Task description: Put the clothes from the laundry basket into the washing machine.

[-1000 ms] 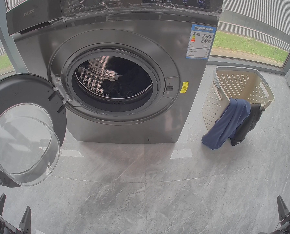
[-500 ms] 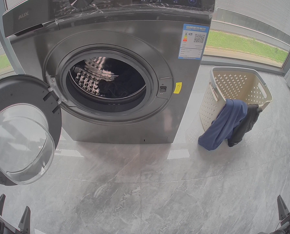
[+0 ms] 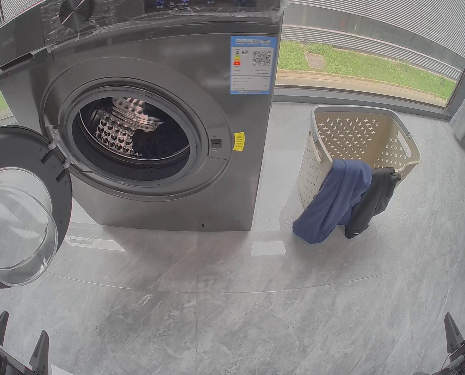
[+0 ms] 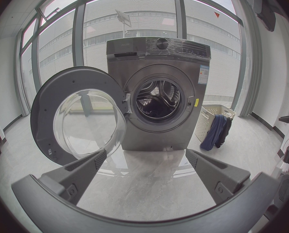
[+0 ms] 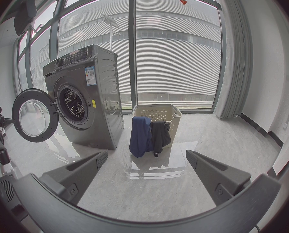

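The grey washing machine (image 3: 138, 79) stands at the left with its round door (image 3: 19, 209) swung open to the left; dark clothes lie in the drum (image 3: 133, 136). To its right sits a cream laundry basket (image 3: 383, 131) on the floor. A blue garment (image 3: 331, 199) and a black garment (image 3: 370, 199) hang over its front rim. My left gripper (image 3: 20, 334) is low at the near left, open and empty. My right gripper (image 3: 464, 319) is low at the near right, open and empty. Both are far from the basket (image 5: 157, 112) and machine (image 4: 160, 91).
Grey marble floor (image 3: 232, 308) spreads wide between me and the machine. Tall windows (image 3: 373, 37) run behind the basket, and a curtain (image 5: 235, 59) hangs at the right. The open door (image 4: 76, 114) juts out into the floor space at the left.
The whole head view has shifted: machine and basket now sit further left in the picture, so the camera turned right. Both grippers stay in the same low spots.
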Robot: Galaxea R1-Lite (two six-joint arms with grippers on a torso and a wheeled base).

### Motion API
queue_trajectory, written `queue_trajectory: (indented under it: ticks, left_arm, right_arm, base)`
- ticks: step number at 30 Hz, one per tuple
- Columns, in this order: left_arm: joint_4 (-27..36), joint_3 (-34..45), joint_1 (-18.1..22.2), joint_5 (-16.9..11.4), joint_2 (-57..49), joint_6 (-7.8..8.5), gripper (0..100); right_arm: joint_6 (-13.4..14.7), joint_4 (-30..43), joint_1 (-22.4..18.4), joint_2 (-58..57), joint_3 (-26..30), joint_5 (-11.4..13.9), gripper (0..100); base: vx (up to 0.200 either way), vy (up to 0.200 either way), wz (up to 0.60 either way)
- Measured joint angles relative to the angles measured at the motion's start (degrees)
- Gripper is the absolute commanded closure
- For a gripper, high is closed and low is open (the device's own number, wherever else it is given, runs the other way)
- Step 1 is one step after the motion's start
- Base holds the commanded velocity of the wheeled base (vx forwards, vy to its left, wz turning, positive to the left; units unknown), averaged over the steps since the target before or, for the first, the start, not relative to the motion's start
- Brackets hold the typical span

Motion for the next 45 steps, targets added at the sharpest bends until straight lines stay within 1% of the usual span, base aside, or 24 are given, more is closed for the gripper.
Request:
queue_trajectory:
  ticks: [13,18,21,37,45]
  left_arm:
    - [0.00,0.00,0.00,0.09,0.05,0.00,0]
    - [-0.04,0.00,0.00,0.09,0.07,-0.51,0]
    - [0.00,0.00,0.00,0.55,0.09,-1.00,0]
    - [-0.17,0.00,0.00,0.66,0.13,-1.15,0]
    - [-0.13,0.00,0.00,0.88,0.16,-1.22,0]
  right_arm:
    - [0.00,0.00,0.00,0.02,0.00,0.00,0]
    - [0.00,0.04,0.00,0.02,0.00,0.00,0]
    - [0.00,0.00,0.02,0.02,0.00,-0.02,0]
    - [0.00,0.00,0.02,0.10,0.00,0.00,0]
    - [0.00,0.02,0.02,0.10,0.00,-0.02,0]
  base:
    - [0.000,-0.200,0.00]
    - [0.000,0.000,0.00]
    - [0.000,0.000,0.00]
    - [0.000,-0.200,0.00]
    - [0.000,0.000,0.00]
